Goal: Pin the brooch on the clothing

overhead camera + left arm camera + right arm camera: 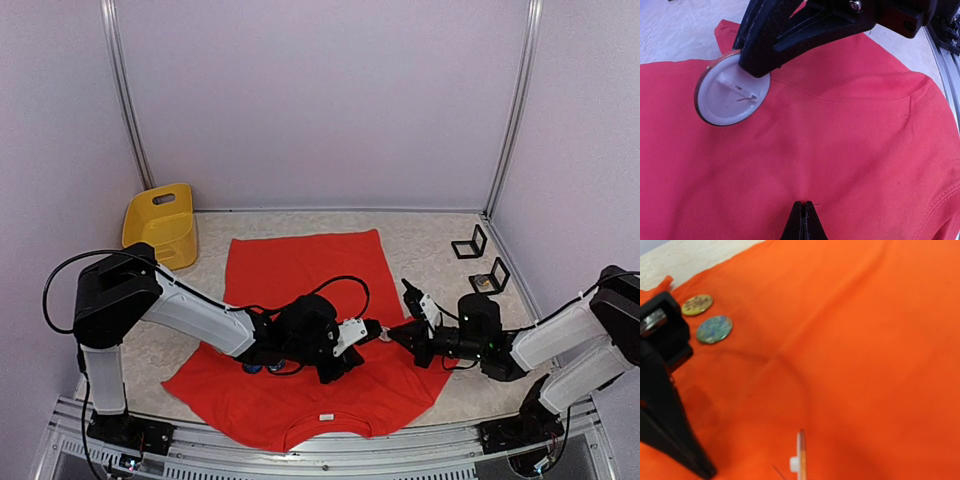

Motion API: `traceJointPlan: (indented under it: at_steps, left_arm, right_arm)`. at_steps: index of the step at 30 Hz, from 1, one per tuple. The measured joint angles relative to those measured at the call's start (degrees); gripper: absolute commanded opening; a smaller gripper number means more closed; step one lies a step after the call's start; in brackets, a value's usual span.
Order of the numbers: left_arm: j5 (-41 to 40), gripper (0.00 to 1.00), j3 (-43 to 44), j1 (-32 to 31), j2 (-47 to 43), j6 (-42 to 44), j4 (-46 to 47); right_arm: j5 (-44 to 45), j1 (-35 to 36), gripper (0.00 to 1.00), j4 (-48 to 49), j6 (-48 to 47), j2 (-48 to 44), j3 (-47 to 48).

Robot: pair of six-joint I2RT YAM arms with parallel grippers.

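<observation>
The right pincer point(393, 333) is clamped on the brooch point(727, 100) above the clothing point(300, 265), not far from one sleeve edge. The left pincer point(370, 328), pressed together, almost meets it. Bare desk point(430, 240) lies beyond that edge.

Red-orange fabric T-shirt point(300, 265) lay flat on the speckled table point(430, 235), neck at the near edge. Yellow round badge point(697, 304) and blue-green round badge point(714, 329) sat side by side on it, left of centre. Yellow plastic bin point(162, 225) stood off its far-left corner, two black brackets point(470, 244) far right. Round white-backed brooch point(732, 95) was above the shirt's right side, clamped in the right gripper point(392, 332).
</observation>
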Motion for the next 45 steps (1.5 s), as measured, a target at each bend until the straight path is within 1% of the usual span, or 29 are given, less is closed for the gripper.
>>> traceJointPlan:
  at_steps: [4, 9, 18, 24, 36, 45]
  left_arm:
    - [0.8, 0.0, -0.4, 0.0, 0.0, -0.2, 1.3]
    - [1.9, 0.0, -1.0, 0.1, 0.0, -0.3, 3.0]
    - [3.9, 0.0, -1.3, 0.9, -0.3, -0.4, 4.1]
    - [4.3, 0.0, -1.6, 1.0, -1.3, -0.5, 4.7]
    - [5.1, 0.0, -1.6, 1.3, -1.6, -1.0, 5.4]
    - [5.6, 0.0, -1.7, 1.6, -1.6, -1.1, 5.5]
  right_arm:
    - [3.9, 2.6, 0.0, 7.1, -6.4, 3.7, -0.4]
    - [6.2, 6.0, 0.0, 14.9, -13.8, 9.0, -2.1]
    - [8.7, 8.4, 0.0, 20.1, -21.3, 11.4, -3.4]
    - [9.5, 9.0, 0.0, 21.7, -24.0, 13.2, -4.6]
    - [9.6, 11.2, 0.0, 23.1, -26.5, 15.3, -4.7]
    - [6.7, 11.5, 0.0, 24.9, -26.1, 15.1, -5.7]
